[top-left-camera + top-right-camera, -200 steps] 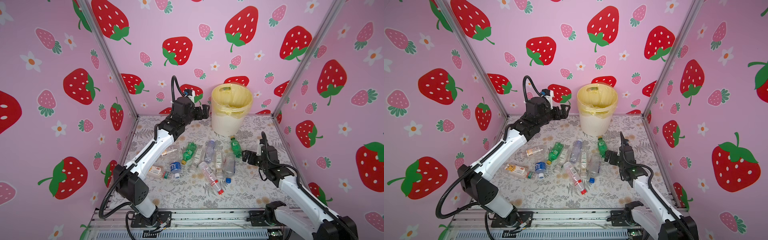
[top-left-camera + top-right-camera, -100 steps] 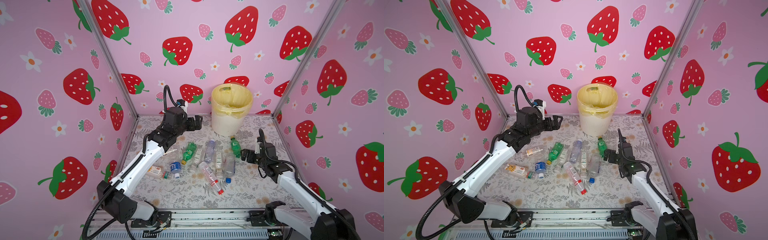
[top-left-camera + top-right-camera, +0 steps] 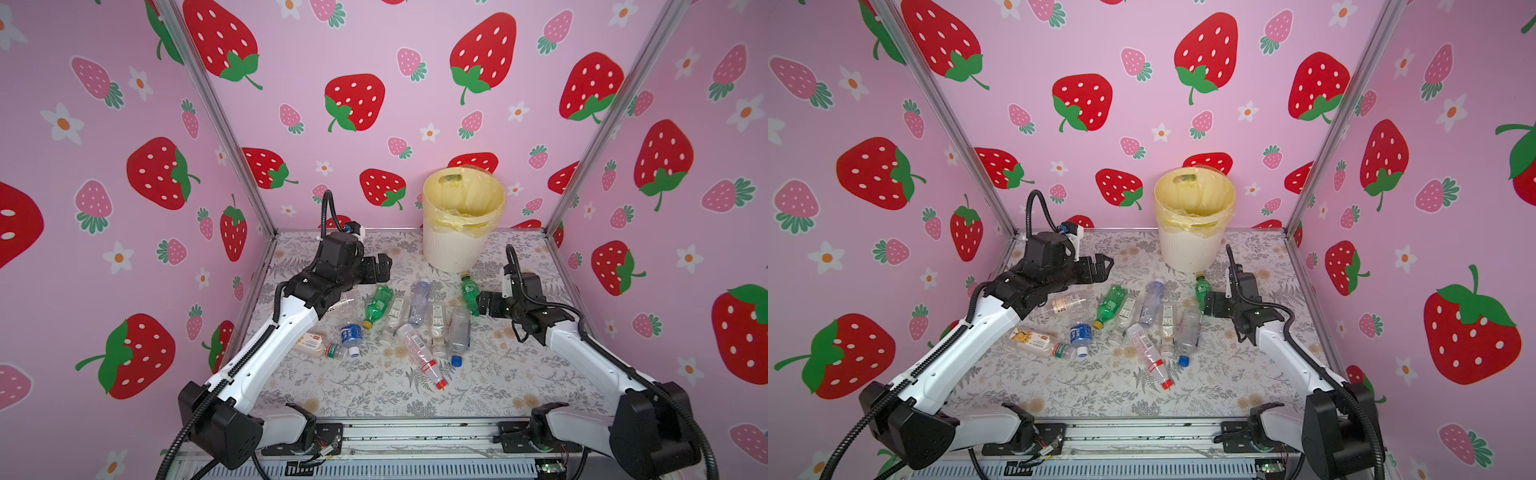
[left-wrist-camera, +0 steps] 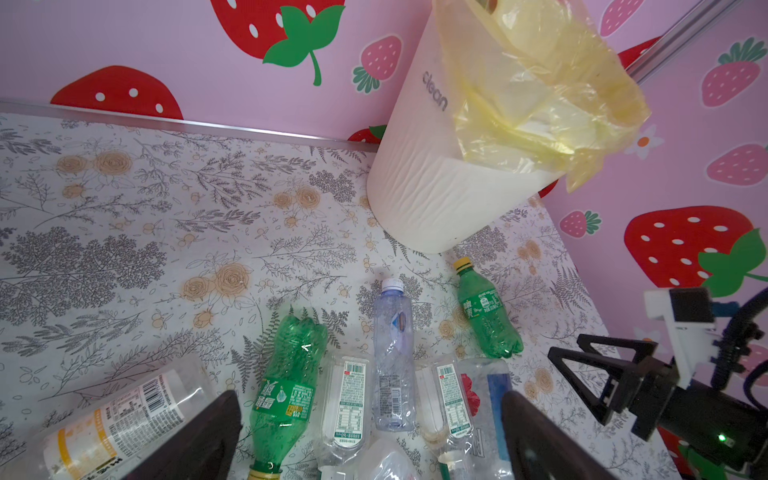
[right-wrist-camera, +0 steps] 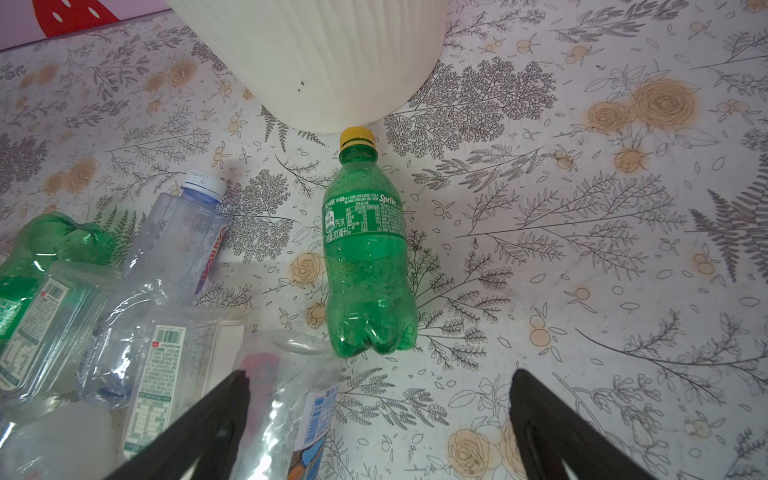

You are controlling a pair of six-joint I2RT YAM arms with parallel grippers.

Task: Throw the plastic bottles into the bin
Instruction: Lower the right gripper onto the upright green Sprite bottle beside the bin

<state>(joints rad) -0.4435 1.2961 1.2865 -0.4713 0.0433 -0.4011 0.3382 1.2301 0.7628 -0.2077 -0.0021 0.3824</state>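
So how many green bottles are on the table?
2: a green bottle by the bin; a second green bottle among the clear bottles. The bin may hide more.

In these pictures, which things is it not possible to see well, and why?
- Contents of the bin: in both top views, folds of the yellow liner hide the bottom.
- Bin rim: in the right wrist view, cut off by the picture's edge.
- Base of the green Sprite bottle nearest the bin: in both top views, behind the right gripper.
- Print on the labels: in the top views, too small.
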